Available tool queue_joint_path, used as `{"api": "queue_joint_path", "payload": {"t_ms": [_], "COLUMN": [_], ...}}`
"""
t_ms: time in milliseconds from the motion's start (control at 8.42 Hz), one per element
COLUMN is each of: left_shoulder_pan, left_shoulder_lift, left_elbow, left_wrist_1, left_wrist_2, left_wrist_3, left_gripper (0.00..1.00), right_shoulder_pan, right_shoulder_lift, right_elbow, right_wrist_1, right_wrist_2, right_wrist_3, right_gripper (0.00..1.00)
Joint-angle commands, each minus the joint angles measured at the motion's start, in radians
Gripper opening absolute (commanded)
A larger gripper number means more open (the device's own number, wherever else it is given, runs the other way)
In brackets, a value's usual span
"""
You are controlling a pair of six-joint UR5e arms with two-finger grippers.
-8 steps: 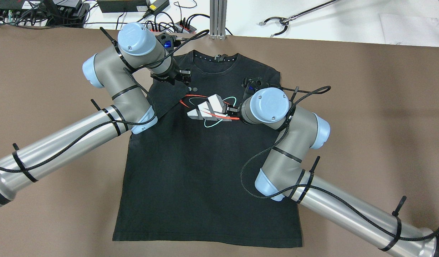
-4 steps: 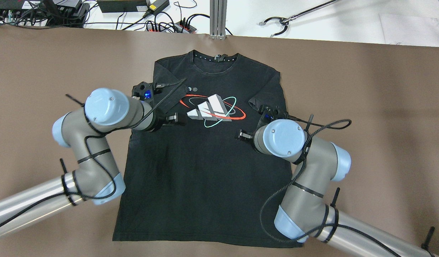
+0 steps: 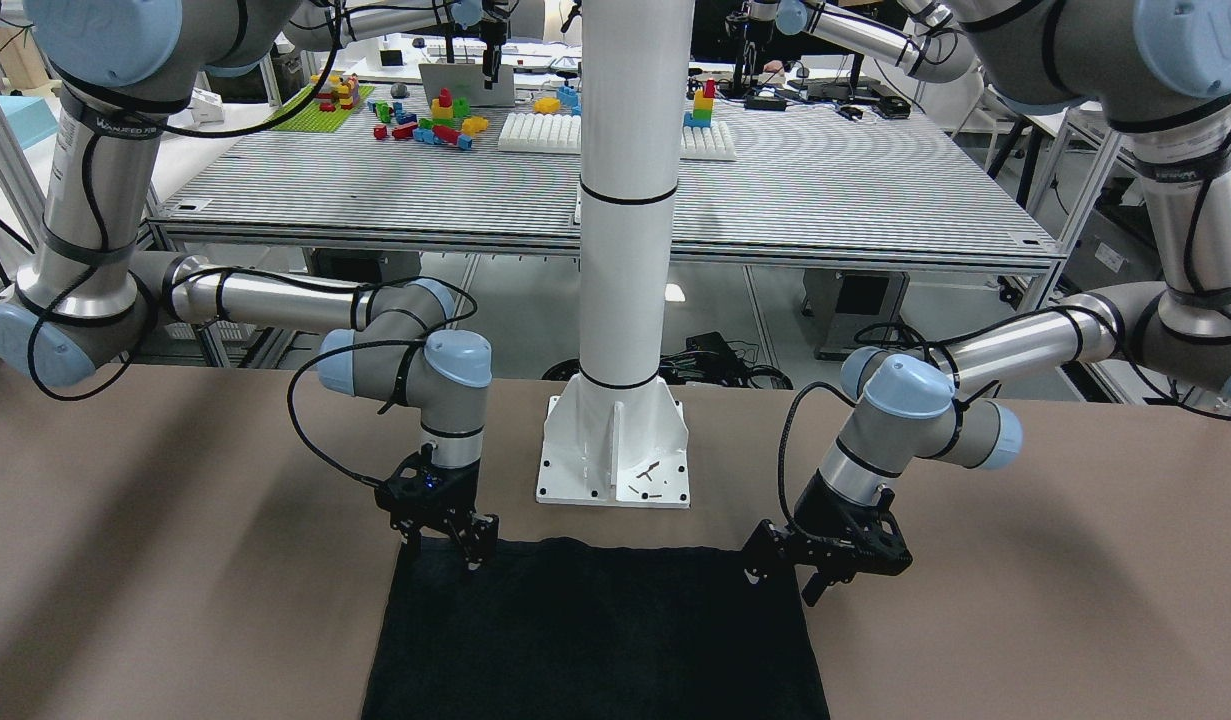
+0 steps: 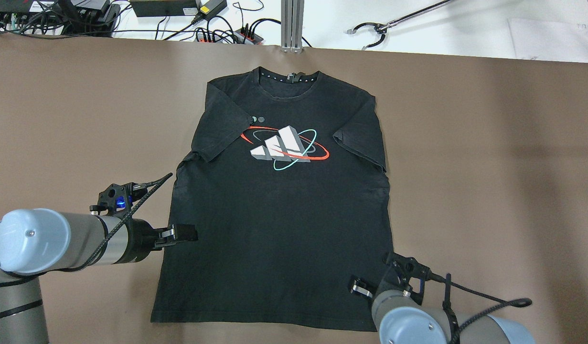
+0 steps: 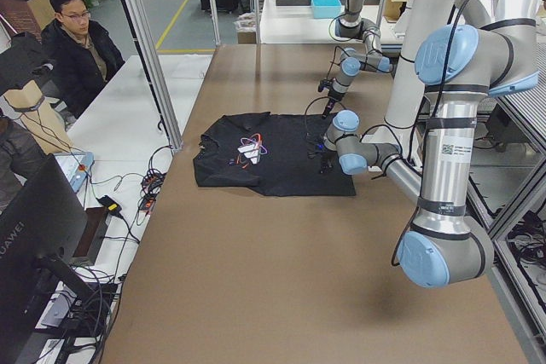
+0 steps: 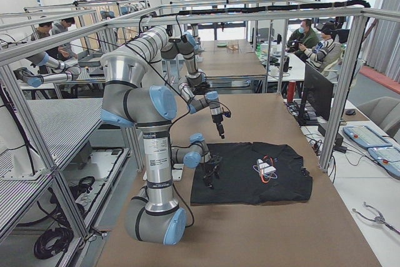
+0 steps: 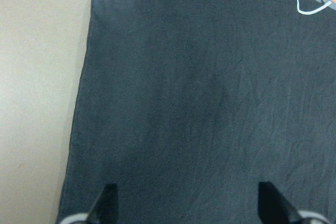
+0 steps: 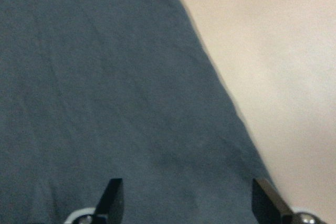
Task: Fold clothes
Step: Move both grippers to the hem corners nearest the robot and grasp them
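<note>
A black T-shirt [image 4: 274, 229] lies spread face-up on the brown bench [image 4: 465, 167]. Nearest the robot, the right tool [image 8: 188, 203] hangs wide open and empty over the shirt's right edge, close to the hem. The left tool [image 7: 190, 205], equally open and empty, is poised over the left side edge slightly farther up. Beyond them, both short sleeves [image 4: 217, 134] lie turned in beside a white, red and teal logo [image 4: 284, 148], with the collar [image 4: 288, 79] farthest off. The thin, limp knit looks light and will likely sag and crease, so pinching the stitched hem corners seems soundest.
</note>
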Motion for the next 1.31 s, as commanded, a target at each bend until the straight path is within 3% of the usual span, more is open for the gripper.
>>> {"api": "queue_joint_path", "payload": {"t_ms": [0, 713, 832, 951, 1188], "left_shoulder_pan": [0.018, 0.018, 0.018, 0.02, 0.02], "left_shoulder_lift": [0.028, 0.031, 0.032, 0.035, 0.035], "left_elbow": [-0.031, -0.036, -0.036, -0.037, -0.037], "left_wrist_1": [0.004, 0.015, 0.015, 0.015, 0.015], "left_wrist_2": [0.039, 0.057, 0.057, 0.056, 0.056], "left_wrist_3": [-0.023, -0.023, -0.023, -0.023, -0.023], "left_gripper": [0.94, 0.94, 0.94, 0.94, 0.94], "right_shoulder_pan": [-0.128, -0.159, -0.162, -0.16, -0.162], "right_shoulder_lift": [-0.128, -0.157, -0.154, -0.158, -0.16], "right_elbow": [0.07, 0.062, 0.059, 0.059, 0.056], "right_wrist_1": [-0.011, -0.007, -0.007, -0.007, -0.007], "right_wrist_2": [-0.048, -0.068, -0.066, -0.066, -0.066], "right_wrist_3": [0.148, 0.15, 0.15, 0.15, 0.15], "right_gripper": [0.76, 0.51, 0.41, 0.25, 0.12]}}
